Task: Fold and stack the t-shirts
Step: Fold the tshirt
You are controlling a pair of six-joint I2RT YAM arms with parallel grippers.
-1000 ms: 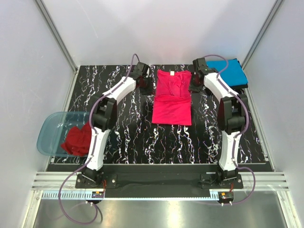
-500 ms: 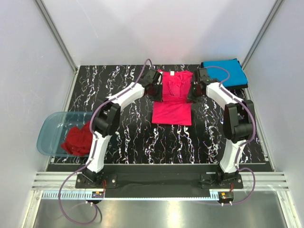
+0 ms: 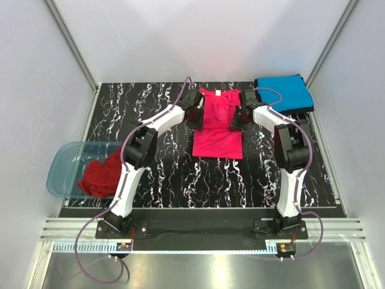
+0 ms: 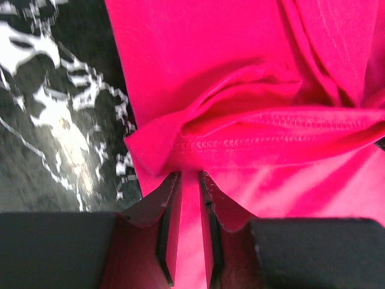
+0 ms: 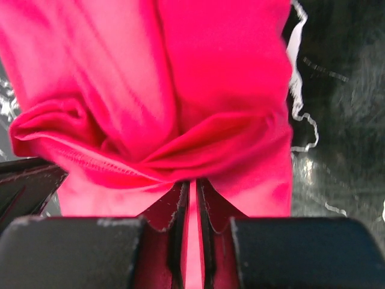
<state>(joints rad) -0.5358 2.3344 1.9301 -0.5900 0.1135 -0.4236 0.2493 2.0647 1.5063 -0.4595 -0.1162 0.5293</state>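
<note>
The bright pink-red t-shirt (image 3: 218,125) lies folded narrow in the middle of the table. My left gripper (image 3: 196,114) is slightly open at its left edge, over the hemmed cloth (image 4: 252,135); my left gripper (image 4: 190,180) shows cloth between its jaws. My right gripper (image 3: 238,117) is shut on the right edge, cloth (image 5: 180,108) bunched at my right gripper (image 5: 192,183). A folded bright blue t-shirt (image 3: 285,92) lies at the back right, with a dark one (image 3: 305,111) just showing beneath it. The darker red t-shirt (image 3: 99,176) sits crumpled in the tub.
A translucent blue-grey plastic tub (image 3: 66,162) overhangs the table's left edge. White walls with metal rails close in the back and sides. The black marbled tabletop (image 3: 174,171) lies between the arms and the shirt.
Both grippers have moved inward to the pink-red shirt's sides and the right one has shut on its edge. The shirt's upper part is about as wide as before.
</note>
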